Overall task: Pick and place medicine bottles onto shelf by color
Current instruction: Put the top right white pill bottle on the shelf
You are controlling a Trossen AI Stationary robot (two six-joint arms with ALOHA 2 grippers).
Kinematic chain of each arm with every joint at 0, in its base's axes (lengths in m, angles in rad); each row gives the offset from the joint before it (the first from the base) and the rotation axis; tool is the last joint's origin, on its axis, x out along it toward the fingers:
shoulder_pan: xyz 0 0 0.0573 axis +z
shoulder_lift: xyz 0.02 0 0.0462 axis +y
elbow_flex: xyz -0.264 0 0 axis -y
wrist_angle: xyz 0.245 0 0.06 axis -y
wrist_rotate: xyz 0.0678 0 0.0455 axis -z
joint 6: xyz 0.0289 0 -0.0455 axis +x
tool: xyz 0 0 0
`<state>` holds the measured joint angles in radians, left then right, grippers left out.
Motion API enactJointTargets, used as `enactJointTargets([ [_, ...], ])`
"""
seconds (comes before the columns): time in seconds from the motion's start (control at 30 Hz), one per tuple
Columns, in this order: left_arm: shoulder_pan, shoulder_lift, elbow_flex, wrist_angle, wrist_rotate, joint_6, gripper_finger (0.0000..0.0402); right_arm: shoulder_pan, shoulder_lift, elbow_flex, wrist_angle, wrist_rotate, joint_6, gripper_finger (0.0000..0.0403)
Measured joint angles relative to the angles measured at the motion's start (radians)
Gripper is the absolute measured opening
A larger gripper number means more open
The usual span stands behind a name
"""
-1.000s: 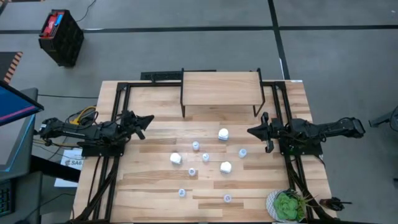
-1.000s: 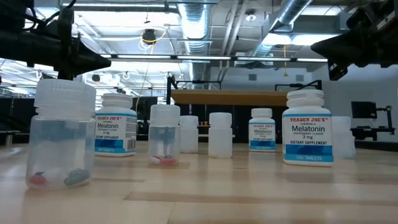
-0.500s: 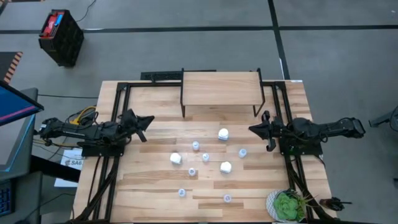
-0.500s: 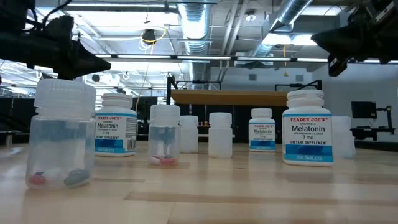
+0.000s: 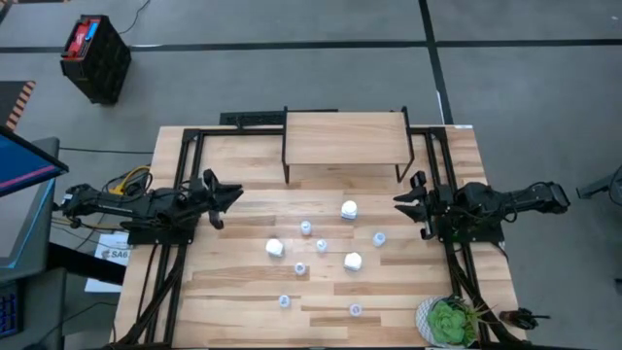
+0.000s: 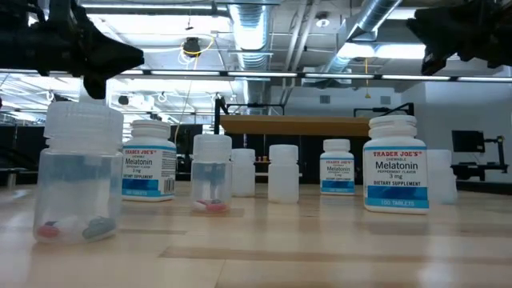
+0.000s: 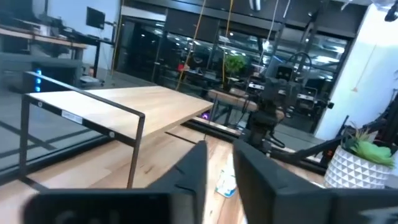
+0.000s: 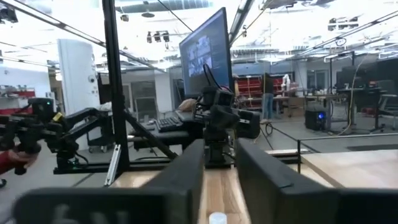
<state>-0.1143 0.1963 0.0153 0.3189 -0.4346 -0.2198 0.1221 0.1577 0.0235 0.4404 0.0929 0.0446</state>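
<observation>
Several small medicine bottles stand upright on their bases on the slatted tabletop, between my two arms. The three white ones [image 5: 349, 208] [image 5: 275, 248] [image 5: 353, 261] are a little larger than the pale blue ones [image 5: 305, 227] [image 5: 379, 237] [image 5: 284, 301]. The shelf [image 5: 345, 139], a light wooden top on black legs, stands at the far middle with nothing on it. My left gripper [image 5: 230, 192] hovers at the table's left, open, pointing toward the bottles. My right gripper [image 5: 401, 203] hovers at the right, open, facing it. Neither has anything between its fingers [image 7: 193, 174] [image 8: 186, 174].
A potted plant [image 5: 449, 321] in a white pot stands at the table's near right corner. Black frame rails [image 5: 180, 185] run along both side edges under the arms. Bare tabletop lies between the shelf's legs and the nearest bottles.
Both grippers have tipped their fingers upward and now stand a little higher in the low view. The left one has also rolled about its own axis. The bottles have not moved.
</observation>
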Motion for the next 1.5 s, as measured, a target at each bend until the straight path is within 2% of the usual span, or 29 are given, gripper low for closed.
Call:
enactJointTargets([
  [0.2, 0.000, 0.000, 0.001, 0.006, 0.001, 0.062, 0.0177, 0.001, 0.000, 0.002, -0.020, -0.001, 0.051, 0.0224],
  [0.3, 0.000, 0.000, 0.001, 0.023, 0.002, 0.077, 0.0208, 0.001, 0.000, 0.004, -0.013, 0.002, 0.159, 0.0245],
  [0.4, 0.000, 0.000, 0.002, 0.038, 0.019, 0.076, 0.0223, 0.002, 0.000, 0.063, -0.069, 0.004, 0.214, 0.0248],
  [0.53, 0.000, 0.000, 0.014, 0.036, 0.054, 0.053, 0.0226, 0.009, 0.013, 0.251, -0.345, 0.015, 0.212, 0.0239],
  [0.7, 0.000, 0.047, 0.074, 0.034, 0.143, 0.084, 0.0226, 0.008, 0.122, 0.511, -0.720, 0.043, 0.214, 0.0221],
  [0.83, 0.000, 0.180, 0.169, 0.029, 0.196, 0.116, 0.0226, 0.008, 0.234, 0.661, -0.923, 0.043, 0.217, 0.0207],
  [0.97, 0.000, 0.386, 0.311, -0.055, 0.218, 0.198, 0.0226, 0.008, 0.327, 0.750, -1.037, 0.043, 0.216, 0.0198],
  [1.1, 0.016, 0.603, 0.479, -0.202, 0.229, 0.301, 0.0226, 0.008, 0.398, 0.762, -1.065, 0.042, 0.212, 0.0193],
  [1.23, 0.040, 0.784, 0.622, -0.280, 0.293, 0.383, 0.0226, 0.008, 0.451, 0.757, -1.073, 0.042, 0.212, 0.0192],
  [1.5, 0.103, 1.012, 0.823, -0.426, 0.487, 0.463, 0.0226, 0.008, 0.572, 0.757, -1.071, 0.040, 0.210, 0.0190],
])
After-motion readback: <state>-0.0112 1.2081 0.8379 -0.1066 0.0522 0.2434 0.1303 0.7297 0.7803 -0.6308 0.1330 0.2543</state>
